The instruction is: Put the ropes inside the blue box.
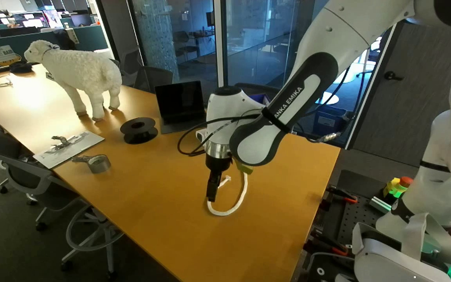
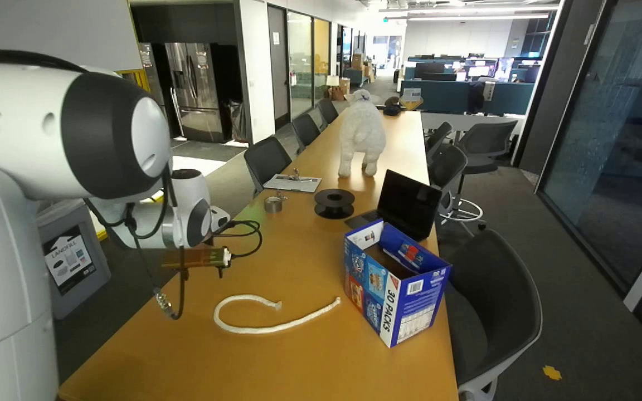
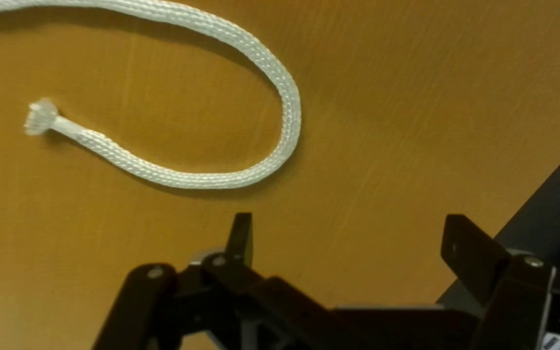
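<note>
One white braided rope lies on the table in a hook-shaped curve. It also shows in an exterior view and in the wrist view. The blue box stands upright with its top open near the table's edge, close to the rope's long end. In an exterior view it is mostly hidden behind the arm; only a blue corner shows. My gripper is open and empty above the table, beside the rope's curved part. In an exterior view the gripper points down in front of the rope.
A black laptop stands just behind the box. A black spool, a tape roll, a clipboard and a toy sheep stand farther along the table. A chair is beside the box.
</note>
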`<state>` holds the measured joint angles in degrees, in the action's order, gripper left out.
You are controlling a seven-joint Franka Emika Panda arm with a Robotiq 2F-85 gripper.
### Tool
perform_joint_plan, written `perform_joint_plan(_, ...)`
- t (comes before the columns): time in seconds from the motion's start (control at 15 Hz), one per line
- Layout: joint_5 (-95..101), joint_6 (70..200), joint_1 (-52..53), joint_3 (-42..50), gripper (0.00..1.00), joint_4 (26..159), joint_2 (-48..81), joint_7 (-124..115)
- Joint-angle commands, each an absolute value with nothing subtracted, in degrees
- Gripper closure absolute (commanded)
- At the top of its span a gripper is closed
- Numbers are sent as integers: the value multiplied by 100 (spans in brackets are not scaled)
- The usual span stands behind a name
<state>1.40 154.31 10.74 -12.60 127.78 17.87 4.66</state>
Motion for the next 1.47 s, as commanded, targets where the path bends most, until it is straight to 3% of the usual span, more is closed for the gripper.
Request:
perform_joint_plan(0.0,-615,16073,557,-1954,0,12962,2154,1972)
perform_joint_plan(0.2,-410,15886,409,-2134,0,12900,2541,2666)
perform_joint_plan(0.73,1689,15777,1195,-630,0,12615,2953,1853)
perform_joint_plan(1.4,1721,15715,1180,-699,0,12412,3387,1682)
